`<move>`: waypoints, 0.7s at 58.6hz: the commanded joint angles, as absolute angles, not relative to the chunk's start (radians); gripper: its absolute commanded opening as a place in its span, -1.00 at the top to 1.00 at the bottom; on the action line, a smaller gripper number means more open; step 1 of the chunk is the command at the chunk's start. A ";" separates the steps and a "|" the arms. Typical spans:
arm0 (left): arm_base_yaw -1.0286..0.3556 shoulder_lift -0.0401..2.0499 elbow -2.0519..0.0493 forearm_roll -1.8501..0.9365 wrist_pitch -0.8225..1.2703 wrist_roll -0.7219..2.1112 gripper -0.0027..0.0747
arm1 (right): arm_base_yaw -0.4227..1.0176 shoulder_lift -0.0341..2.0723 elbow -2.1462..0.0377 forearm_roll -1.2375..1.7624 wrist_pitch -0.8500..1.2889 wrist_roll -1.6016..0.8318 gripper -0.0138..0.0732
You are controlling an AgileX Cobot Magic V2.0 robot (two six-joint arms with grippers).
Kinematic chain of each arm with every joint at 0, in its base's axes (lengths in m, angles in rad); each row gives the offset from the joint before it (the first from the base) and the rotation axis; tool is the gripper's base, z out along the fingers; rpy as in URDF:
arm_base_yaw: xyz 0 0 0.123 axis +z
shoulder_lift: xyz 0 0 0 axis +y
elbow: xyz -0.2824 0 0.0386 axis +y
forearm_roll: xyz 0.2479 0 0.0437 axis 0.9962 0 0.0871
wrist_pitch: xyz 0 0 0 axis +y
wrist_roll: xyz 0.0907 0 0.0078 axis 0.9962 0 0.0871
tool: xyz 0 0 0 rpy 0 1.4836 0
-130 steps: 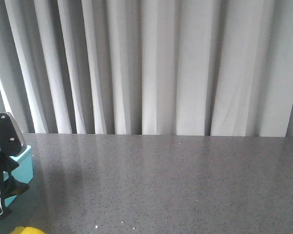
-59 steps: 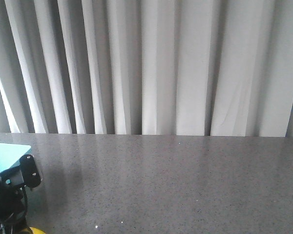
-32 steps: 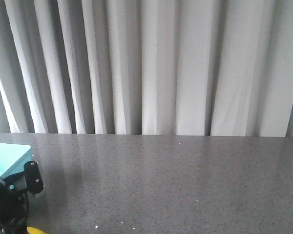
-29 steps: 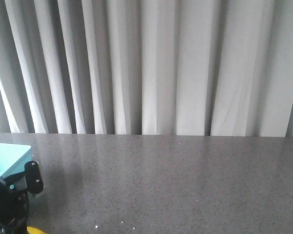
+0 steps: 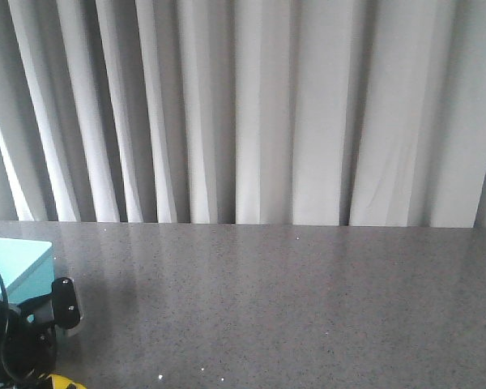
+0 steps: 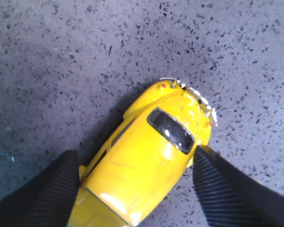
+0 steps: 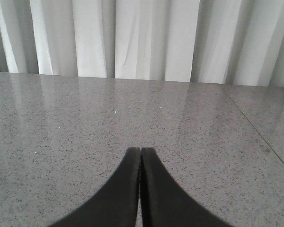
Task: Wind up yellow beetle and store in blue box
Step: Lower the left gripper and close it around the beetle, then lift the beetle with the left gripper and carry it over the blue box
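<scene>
While the left gripper point(image 6: 137, 189) points straight down at the grey speckled bench point(image 6: 61, 56), its two ribbed fingers point(image 6: 227, 189) are spread wide, flanking the yellow beetle point(image 6: 146, 156); contact with the toy cannot be confirmed. Beetle rests on the bench. Front view: left arm low at the near-left corner, blue box point(image 5: 12, 261) just behind it. Right gripper point(image 7: 140, 189): fingers pressed together, empty, aimed level across the bench.
</scene>
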State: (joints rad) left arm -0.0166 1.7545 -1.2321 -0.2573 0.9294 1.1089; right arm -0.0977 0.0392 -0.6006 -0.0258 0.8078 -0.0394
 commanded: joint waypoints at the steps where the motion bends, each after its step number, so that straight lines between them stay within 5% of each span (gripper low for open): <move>1: -0.023 1.766 -1.237 -0.264 0.879 1.106 -0.30 | -0.100 0.066 -0.623 -0.029 0.740 -0.040 0.70; 11: -0.023 1.765 -1.237 -0.270 0.870 1.106 0.01 | -0.100 0.066 -0.623 -0.029 0.740 -0.040 0.70; 25: -0.023 1.765 -1.237 -0.288 0.853 1.107 0.95 | -0.100 0.066 -0.623 -0.029 0.740 -0.040 0.70; 41: -0.023 1.747 -1.237 -0.421 0.818 1.113 0.95 | -0.100 0.066 -0.623 -0.029 0.740 -0.040 0.70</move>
State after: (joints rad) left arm -0.0166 1.7564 -1.2316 -0.3496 0.8990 1.1183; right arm -0.0977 0.0392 -0.6006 -0.0258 0.8087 -0.0394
